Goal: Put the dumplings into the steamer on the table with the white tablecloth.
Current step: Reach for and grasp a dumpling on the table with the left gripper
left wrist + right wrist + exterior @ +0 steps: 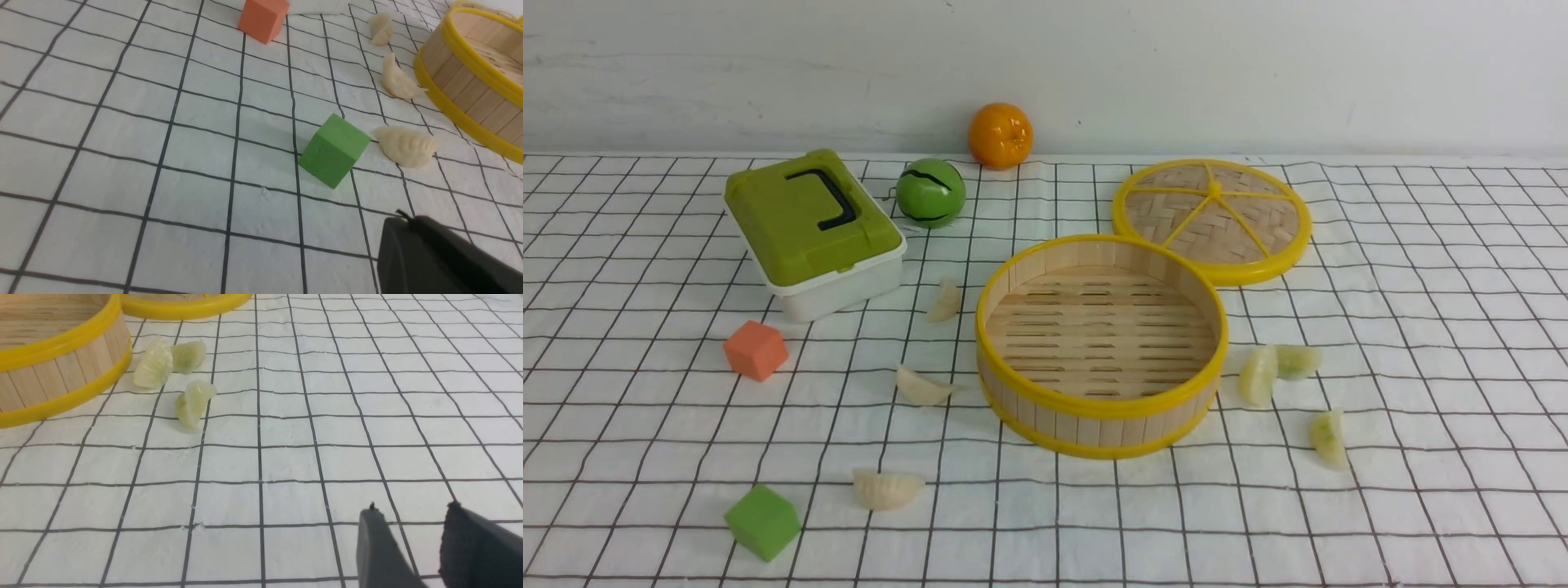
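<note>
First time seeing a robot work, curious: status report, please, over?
Left gripper shut, right gripper open, both empty. Steamer empty; three cream dumplings left of it, three greenish dumplings right, on tablecloth. Green cube beside nearest cream one.

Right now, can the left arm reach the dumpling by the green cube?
Probably yes: the cream dumpling lies uncovered ahead of the left gripper; the green cube sits beside it, not between.

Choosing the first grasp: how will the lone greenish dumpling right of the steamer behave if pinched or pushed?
The greenish dumpling looks small, so probably light. Its pleated crescent shape would likely slide or tip rather than roll. Its glossy skin may slip when pinched.
</note>
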Motion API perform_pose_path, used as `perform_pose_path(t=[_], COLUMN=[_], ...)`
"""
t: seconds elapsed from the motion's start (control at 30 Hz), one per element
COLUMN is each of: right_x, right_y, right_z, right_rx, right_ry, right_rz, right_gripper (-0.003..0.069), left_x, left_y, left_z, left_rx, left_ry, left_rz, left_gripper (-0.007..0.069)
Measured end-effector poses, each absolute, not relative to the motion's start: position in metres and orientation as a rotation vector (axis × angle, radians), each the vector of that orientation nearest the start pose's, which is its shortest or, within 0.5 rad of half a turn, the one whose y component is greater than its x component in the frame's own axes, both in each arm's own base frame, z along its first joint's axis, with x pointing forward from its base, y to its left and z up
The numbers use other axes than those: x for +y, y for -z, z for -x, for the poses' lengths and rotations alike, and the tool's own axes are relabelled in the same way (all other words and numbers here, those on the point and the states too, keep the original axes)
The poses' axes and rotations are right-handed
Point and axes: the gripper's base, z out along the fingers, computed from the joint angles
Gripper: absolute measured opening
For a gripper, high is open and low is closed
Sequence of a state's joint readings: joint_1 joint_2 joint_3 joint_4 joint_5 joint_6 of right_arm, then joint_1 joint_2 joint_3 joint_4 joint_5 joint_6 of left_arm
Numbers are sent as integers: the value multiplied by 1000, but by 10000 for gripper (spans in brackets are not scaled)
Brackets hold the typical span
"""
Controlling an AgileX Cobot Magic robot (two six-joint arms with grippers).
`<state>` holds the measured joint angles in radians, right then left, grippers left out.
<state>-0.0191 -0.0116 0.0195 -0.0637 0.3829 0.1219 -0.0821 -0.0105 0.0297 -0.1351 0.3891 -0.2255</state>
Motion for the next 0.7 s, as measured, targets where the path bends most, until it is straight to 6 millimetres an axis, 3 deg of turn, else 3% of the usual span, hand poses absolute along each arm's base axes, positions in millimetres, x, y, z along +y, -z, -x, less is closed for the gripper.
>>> perform_pose_path(t=[0.23, 0.47, 0.5, 0.57, 0.6, 0.67, 0.7], right_x=[-3, -3, -2, -1, -1, 0, 1], right_y=[-173, -182, -193, -198, -212, -218, -229], right_z=[-52, -55, -57, -57, -56, -54, -51], right_rx=[1871, 1748, 1622, 1564, 1416, 1342, 1223], right_ry=[-6, -14, -22, -26, -34, -37, -42], right_rz=[-92, -79, -68, -62, -48, -41, -28], right_gripper=[237, 238, 238, 238, 238, 238, 238], left_x=[-8, -5, -4, -4, -3, -2, -2], left_y=[-171, -196, -209, -214, -225, -231, -238], left_z=[-52, -57, -56, -55, -53, -50, -47], left_rx=[1867, 1584, 1448, 1382, 1265, 1192, 1108], left_ry=[333, 326, 317, 307, 295, 293, 295], left_rz=[212, 188, 169, 154, 133, 125, 120], left_gripper=[-1, 3, 3, 4, 6, 6, 8])
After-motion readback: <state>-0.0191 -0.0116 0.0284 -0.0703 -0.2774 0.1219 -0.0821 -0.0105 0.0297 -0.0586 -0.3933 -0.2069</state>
